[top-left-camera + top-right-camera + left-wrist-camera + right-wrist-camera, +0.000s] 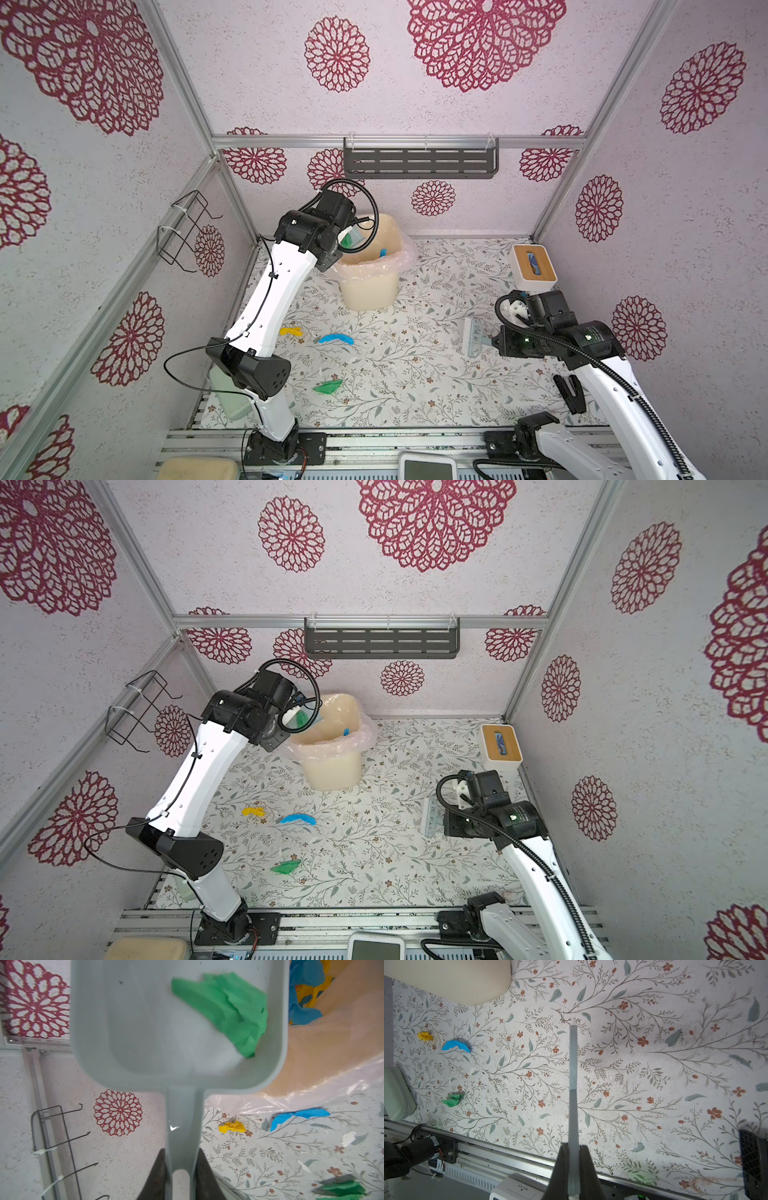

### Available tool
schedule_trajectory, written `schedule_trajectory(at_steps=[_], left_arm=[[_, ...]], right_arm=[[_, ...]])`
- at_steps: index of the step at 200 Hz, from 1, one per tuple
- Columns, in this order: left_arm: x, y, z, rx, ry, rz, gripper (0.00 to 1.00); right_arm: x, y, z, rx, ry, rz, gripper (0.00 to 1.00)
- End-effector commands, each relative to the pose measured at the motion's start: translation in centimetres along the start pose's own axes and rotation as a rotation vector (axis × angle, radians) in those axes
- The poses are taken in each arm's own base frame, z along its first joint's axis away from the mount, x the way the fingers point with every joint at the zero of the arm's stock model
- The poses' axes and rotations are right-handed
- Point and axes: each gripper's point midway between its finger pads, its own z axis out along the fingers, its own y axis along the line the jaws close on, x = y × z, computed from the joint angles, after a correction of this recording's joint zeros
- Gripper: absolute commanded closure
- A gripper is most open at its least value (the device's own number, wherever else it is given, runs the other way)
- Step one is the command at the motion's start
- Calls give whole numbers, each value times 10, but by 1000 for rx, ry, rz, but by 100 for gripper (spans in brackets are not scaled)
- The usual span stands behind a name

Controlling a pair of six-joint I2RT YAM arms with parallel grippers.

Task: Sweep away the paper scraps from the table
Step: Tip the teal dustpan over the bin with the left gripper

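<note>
Dustpan, smooth plastic, sits clamped in left fingers, flat brush in right fingers.

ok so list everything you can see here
table: one, white leafy print, enclosure floor
bin: one, cream, clear liner, back of the table
dustpan: one, pale grey-blue, held over the bin
paper scraps: three, yellow, blue, green, on the table's left half
green scrap: one, in the dustpan
binned scraps: several, blue and yellow, in the bin
brush: one, pale translucent, table's right side
box: one, white, wooden slotted lid, back right corner
shelf: one, dark grey, back wall
wire rack: one, black, left wall
left tool: one, black, shut on the dustpan handle
right tool: one, black, shut on the brush handle
</note>
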Motion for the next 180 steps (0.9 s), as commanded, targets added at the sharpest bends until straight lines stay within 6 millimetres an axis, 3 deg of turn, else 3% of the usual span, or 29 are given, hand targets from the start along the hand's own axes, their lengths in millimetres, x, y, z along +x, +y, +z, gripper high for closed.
schedule_trajectory(at_steps=[1,43,69,95,180], left_arm=[[-5,10,2,-85,16,59,100],[-9,21,10,-212,78,163,100],[-22,29,6,-345,99,272,100],[-35,31,1,-358,50,289,100],[-46,35,-2,-472,67,406,100]], right_arm=[[3,-1,-1,-3,-2,-21,100],[4,-2,-2,-2,-4,-20,100],[6,-3,-2,1,-1,-19,100],[9,-3,0,-3,4,-16,100],[7,-4,-2,8,10,-23,100]])
